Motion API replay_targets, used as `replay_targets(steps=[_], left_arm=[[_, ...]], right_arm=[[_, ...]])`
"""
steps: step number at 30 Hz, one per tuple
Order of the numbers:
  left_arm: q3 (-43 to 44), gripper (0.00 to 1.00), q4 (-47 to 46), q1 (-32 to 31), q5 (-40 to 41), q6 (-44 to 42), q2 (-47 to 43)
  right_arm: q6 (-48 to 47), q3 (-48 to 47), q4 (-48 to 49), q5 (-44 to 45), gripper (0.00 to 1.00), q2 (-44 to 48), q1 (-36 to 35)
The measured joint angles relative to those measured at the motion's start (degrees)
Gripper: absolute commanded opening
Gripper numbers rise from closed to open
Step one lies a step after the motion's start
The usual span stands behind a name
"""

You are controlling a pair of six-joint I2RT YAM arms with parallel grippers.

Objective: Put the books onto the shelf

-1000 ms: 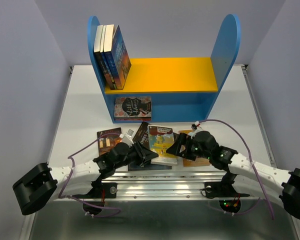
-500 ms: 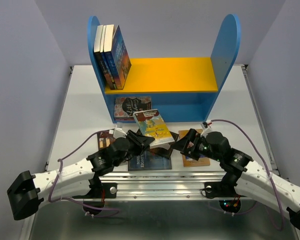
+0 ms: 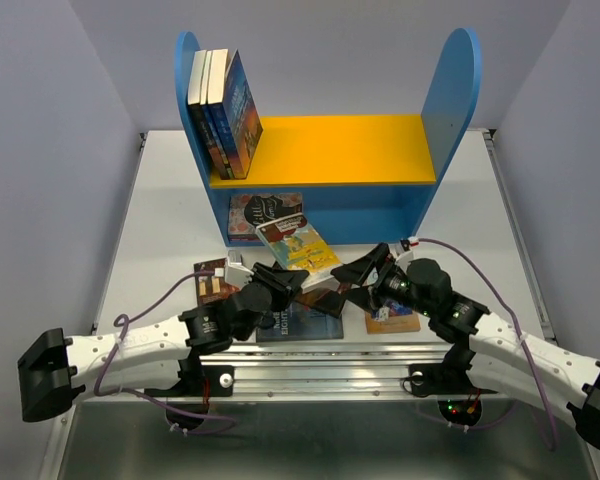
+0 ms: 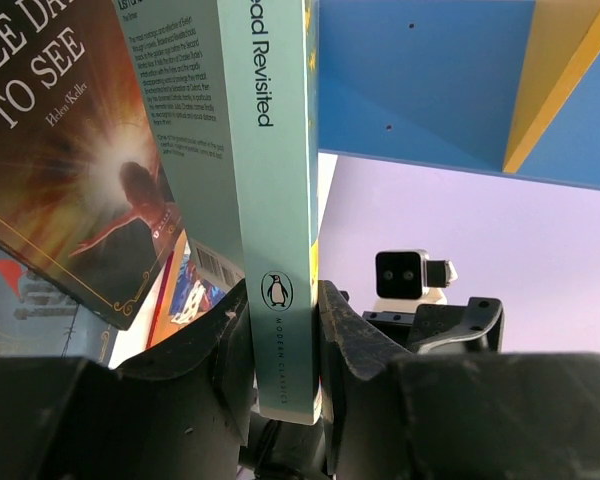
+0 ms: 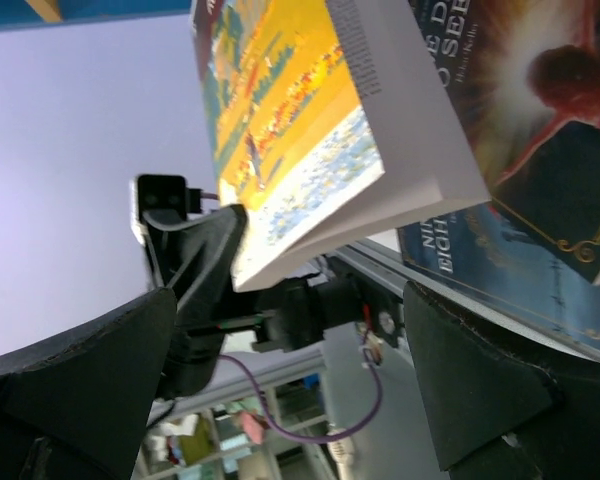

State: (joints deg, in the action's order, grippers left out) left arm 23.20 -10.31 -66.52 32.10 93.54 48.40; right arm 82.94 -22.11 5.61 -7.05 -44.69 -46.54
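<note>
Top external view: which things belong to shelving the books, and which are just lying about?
Job: blue-and-yellow shelf; three upright shelved books; yellow-teal illustrated paperback in left fingers; dark blue paperback, brown-red paperback, orange-brown paperback lying flat.
Not job: silver metal rail; white table.

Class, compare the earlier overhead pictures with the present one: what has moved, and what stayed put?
The left hand, clamped on the spine of the yellow-teal book, has lifted it off the table and carried it toward the shelf. The open right hand has moved in beside it. The three upright books, the book in the lower compartment and the other books lying flat stayed put.
</note>
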Motion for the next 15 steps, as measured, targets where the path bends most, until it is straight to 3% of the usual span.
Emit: replay_targets(steps=[15], left_arm=[[5.2,0.00,-0.1,-5.4,9.7,1.0,3.9]], right_arm=[[11.9,0.0,6.9,2.7,1.00,-6.1,-5.5]])
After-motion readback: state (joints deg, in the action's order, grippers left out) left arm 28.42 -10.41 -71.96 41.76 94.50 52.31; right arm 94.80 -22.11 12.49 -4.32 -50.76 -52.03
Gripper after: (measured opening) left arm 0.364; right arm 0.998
